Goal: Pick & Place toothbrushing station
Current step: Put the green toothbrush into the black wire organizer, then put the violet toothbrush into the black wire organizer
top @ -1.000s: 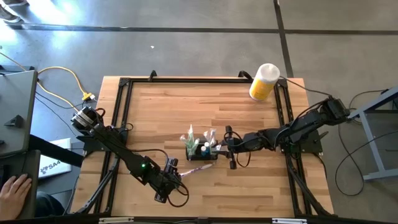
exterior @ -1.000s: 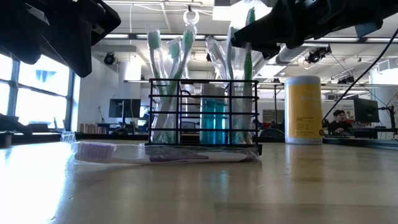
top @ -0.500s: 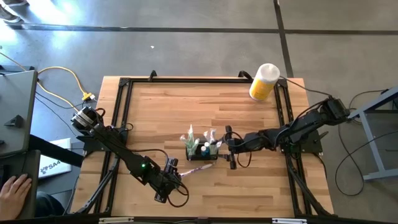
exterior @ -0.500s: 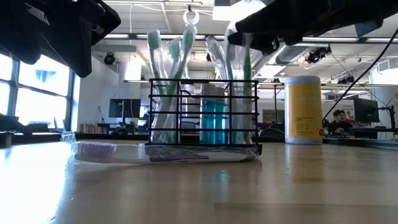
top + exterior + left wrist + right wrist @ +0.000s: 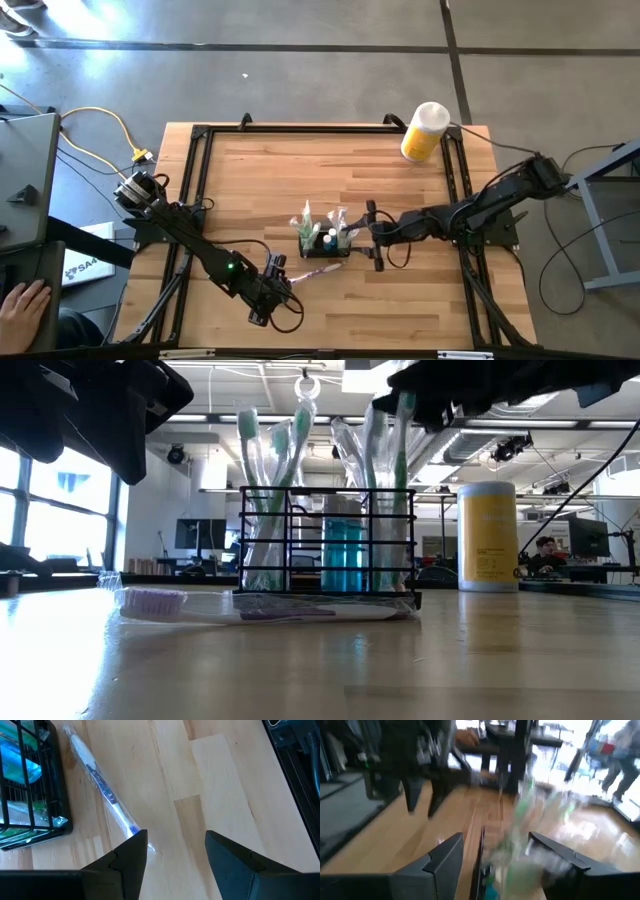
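The toothbrushing station (image 5: pixel 322 241) is a black wire box standing on its base at the table's middle. Wrapped toothbrushes (image 5: pixel 385 490) and a teal bottle (image 5: pixel 340 555) stand in it. One wrapped toothbrush with a purple head (image 5: pixel 240 608) lies flat on the table along the station's near side. My right gripper (image 5: pixel 374 236) is open, just right of the station at the height of the toothbrush tops (image 5: pixel 522 815), which show between its fingers. My left gripper (image 5: pixel 282 272) hovers open near the table's front, over the lying toothbrush's end (image 5: pixel 131 829).
A yellow bottle with a white cap (image 5: pixel 424 131) stands at the table's far right corner. A black frame (image 5: pixel 200 180) runs around the tabletop. Bare wood lies to the left of and behind the station. A person's hand (image 5: pixel 22 305) shows at the picture's left edge.
My right gripper has opened and let go of a wrapped toothbrush that stands in the station. It has risen and drawn back a little toward the table's right edge. The station and the lying toothbrush have not moved.
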Controlling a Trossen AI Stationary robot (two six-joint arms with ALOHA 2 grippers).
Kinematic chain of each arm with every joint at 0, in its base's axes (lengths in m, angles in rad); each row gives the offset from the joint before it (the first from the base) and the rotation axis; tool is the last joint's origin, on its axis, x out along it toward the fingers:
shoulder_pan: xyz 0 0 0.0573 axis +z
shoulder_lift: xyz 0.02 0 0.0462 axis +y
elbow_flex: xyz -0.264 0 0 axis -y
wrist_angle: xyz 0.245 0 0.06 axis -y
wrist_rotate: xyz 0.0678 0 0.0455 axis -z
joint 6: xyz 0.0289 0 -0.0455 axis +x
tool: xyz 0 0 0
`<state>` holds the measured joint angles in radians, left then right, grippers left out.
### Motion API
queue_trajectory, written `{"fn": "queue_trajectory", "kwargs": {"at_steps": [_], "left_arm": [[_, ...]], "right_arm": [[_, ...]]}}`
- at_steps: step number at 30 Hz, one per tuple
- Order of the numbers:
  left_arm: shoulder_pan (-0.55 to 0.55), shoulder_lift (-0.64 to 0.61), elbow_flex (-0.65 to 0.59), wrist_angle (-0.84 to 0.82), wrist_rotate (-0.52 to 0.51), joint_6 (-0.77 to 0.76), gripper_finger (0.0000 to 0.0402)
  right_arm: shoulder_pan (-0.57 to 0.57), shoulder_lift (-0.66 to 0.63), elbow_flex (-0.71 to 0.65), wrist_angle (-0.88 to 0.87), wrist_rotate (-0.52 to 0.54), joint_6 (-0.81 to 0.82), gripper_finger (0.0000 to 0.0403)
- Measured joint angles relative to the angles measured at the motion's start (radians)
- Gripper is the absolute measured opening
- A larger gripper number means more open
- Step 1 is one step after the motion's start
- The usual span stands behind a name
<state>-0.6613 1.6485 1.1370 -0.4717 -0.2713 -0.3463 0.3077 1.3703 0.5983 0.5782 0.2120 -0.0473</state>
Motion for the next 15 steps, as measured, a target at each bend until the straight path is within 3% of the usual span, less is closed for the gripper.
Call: {"fn": "queue_trajectory", "kwargs": {"at_steps": [7,15], "left_arm": [[0.000,0.000,0.000,0.001,0.001,-0.002,0.0193],[0.000,0.000,0.000,0.003,0.000,-0.034,0.0193]], "right_arm": [[0.017,-0.081,0.001,-0.029,0.007,-0.044,0.0217],[0.074,-0.159,0.002,-0.107,0.163,-0.174,0.0217]]}}
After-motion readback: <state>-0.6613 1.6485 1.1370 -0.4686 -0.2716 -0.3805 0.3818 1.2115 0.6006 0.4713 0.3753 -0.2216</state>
